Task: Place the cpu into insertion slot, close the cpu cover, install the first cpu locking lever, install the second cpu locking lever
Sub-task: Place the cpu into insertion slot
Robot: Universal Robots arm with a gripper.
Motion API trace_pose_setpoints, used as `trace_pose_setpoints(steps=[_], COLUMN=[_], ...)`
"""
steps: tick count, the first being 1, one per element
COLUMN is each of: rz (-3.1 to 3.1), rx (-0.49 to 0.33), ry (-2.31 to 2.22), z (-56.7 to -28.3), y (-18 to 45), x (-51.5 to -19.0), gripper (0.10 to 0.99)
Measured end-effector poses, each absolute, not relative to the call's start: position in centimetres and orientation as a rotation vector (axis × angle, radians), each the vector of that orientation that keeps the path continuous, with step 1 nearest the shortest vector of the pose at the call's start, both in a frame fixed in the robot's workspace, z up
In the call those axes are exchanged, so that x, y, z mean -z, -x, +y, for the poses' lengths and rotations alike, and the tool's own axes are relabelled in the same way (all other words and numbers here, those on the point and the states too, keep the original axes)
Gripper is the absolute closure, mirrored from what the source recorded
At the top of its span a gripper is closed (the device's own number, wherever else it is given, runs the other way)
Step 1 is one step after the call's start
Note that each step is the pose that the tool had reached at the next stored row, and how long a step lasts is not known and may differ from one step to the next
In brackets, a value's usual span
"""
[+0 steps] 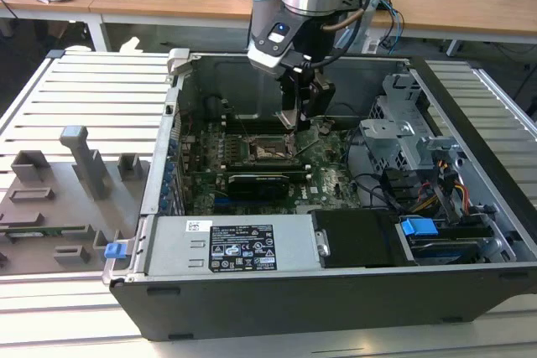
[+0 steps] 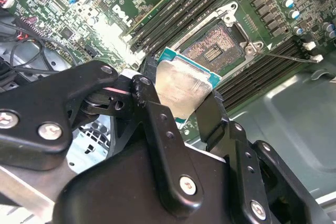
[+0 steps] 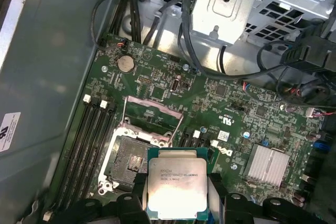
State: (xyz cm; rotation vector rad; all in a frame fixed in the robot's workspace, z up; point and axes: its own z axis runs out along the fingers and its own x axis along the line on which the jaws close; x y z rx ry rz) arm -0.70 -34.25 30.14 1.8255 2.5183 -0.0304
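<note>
So the cpu point(image 3: 176, 179) isn't in yet. It's pinched by its edges between the two fingers point(image 2: 210, 111) of the gripper point(image 2: 181, 95), metal top facing the camera in both wrist views, and it hangs over the green board point(image 3: 236, 108) just beside the insertion slot point(image 3: 131, 162) rather than square over it. The slot looks empty to me, since you can see the bare contact field in both wrist views. The cpu cover point(image 3: 152, 115) is flipped open on the side of the slot near the chip, so the way in is clear. In the second wrist view a thin wire lever point(image 2: 287, 54) sticks out sideways from the socket, which I'd read as unlatched, though I can't make out the other one. The exterior view shows the arm reaching down into the open computer case point(image 1: 252, 291), with the gripper just above the board, close to the slot. My take is that nothing on the list is done: the chip isn't seated, the cover isn't shut, and neither lever is locked.
</note>
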Motion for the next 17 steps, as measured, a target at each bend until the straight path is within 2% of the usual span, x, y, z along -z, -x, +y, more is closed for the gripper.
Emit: trace_pose_setpoints(steps=[17], rz=[2.439], rx=[0.035], ry=[-1.93], z=[-34.25], y=[0.7], x=[-30.12], gripper=[0.545])
